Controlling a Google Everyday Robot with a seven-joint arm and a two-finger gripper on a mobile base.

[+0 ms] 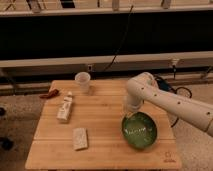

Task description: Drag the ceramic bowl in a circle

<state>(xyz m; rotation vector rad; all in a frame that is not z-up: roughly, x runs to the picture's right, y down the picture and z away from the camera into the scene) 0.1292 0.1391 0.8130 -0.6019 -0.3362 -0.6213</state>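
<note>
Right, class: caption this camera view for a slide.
End effector at the rim of the green ceramic bowl on the wooden table.

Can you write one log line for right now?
tool: at ceramic bowl back-left rim | ceramic bowl: front-right of table

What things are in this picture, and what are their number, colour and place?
table: one, light wood, middle of the view.
bowl: one, green, front right of the table.
cup: one, clear whitish, back of the table, left of middle.
box: one, white, left side of the table.
packet: one, pale, front left of the table.
small object: one, red, back left edge of the table.
cable: one, black, on the dark wall behind.
arm: one, white, reaching in from the right.
gripper: one, white, at the bowl's back left rim.
</note>
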